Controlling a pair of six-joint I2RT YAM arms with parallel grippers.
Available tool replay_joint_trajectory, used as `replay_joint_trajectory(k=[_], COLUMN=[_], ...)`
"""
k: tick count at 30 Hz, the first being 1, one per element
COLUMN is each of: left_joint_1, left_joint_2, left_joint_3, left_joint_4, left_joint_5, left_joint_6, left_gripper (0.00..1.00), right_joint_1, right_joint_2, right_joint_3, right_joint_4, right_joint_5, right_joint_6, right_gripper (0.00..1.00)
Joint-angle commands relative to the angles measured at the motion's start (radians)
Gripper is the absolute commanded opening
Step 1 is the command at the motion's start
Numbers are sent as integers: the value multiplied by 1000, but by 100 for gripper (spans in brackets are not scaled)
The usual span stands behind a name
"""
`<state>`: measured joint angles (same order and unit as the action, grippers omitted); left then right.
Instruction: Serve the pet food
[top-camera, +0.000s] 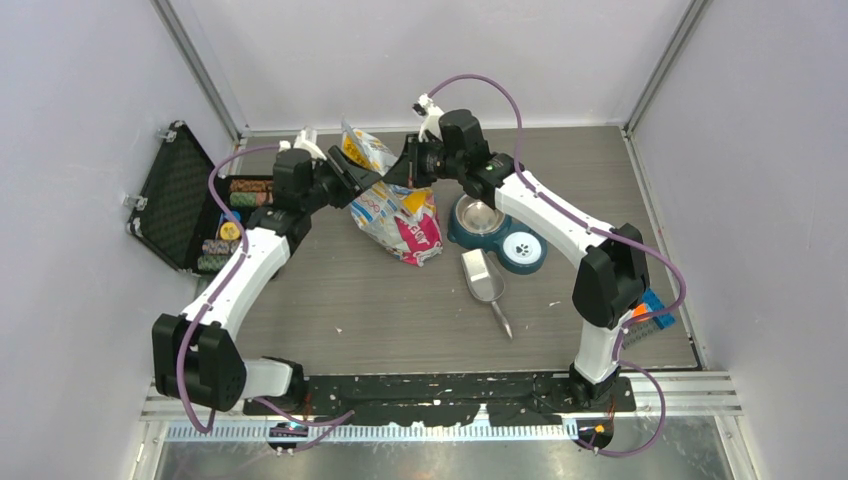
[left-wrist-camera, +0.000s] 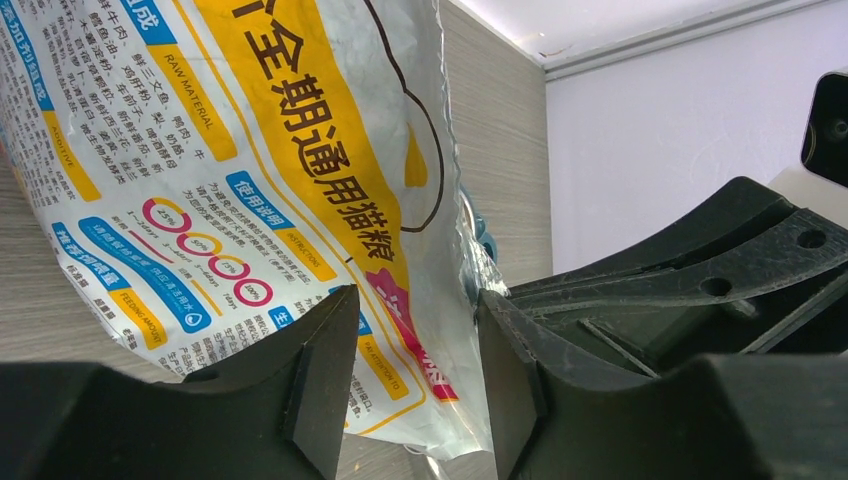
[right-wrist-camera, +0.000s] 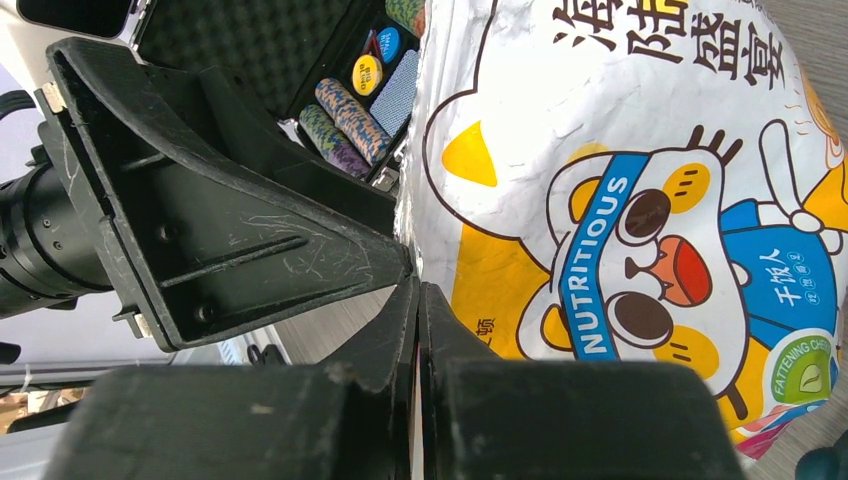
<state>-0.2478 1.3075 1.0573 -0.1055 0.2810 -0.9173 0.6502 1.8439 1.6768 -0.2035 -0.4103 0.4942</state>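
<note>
The pet food bag (top-camera: 402, 218), white with yellow, blue and pink print, stands at the back middle of the table, its top lifted between both grippers. No kibble shows; it is hidden inside the bag. My right gripper (top-camera: 408, 165) is shut on the bag's top edge, with a thin sliver of it between the jaws in the right wrist view (right-wrist-camera: 418, 292). My left gripper (top-camera: 352, 182) is open, and the bag's (left-wrist-camera: 300, 170) sealed corner hangs in the gap between its jaws (left-wrist-camera: 418, 305). The bag's cartoon cat face (right-wrist-camera: 640, 230) shows in the right half of the right wrist view.
A teal double bowl (top-camera: 497, 232) stands right of the bag, with a metal scoop (top-camera: 483, 278) lying in front of it. An open black case (top-camera: 180, 200) with poker chips leans at the left wall. A blue object (top-camera: 652, 312) lies by the right arm.
</note>
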Motion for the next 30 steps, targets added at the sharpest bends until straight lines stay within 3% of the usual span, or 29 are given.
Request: replay_joint_trajectory(k=[1,5,9,11,12,13,20,22,30], left_joint_1=[-7,-11,-12,-12,-11,-11,-36,-51,-56], left_joint_2=[-5,2,37,50,56,62,-10,-32,-97], left_joint_3=[-13,-9,17,21,24,27,-1,3,-44], left_joint_4=[67,71,47,57,60,56,-62,-145,-166], left_joint_5=[13,11,25,40,48,54,-47,-91,-68], left_joint_6=[-11,-4,-2,-9,-11,-11,90,144,156], left_gripper=[48,44,30,17,4,0,0,0,0], right_joint_1=[-2,-3,-3,-3,-3,-3,33,55,116], right_joint_2=[-47,-41,-41,-42,-43,-45,-58,-57,-54], right_joint_3=[-6,-7,-9,-11,-12,-13,11,11,-23], right_joint_4=[6,15,16,18,18,17,-88,-96,-50], right_joint_5=[7,1,4,7,9,23,313,485,735], right_joint_6=[8,15,20,21,20,13,-216,-273,-445], right_gripper=[5,5,5,5,5,5,5,5,5])
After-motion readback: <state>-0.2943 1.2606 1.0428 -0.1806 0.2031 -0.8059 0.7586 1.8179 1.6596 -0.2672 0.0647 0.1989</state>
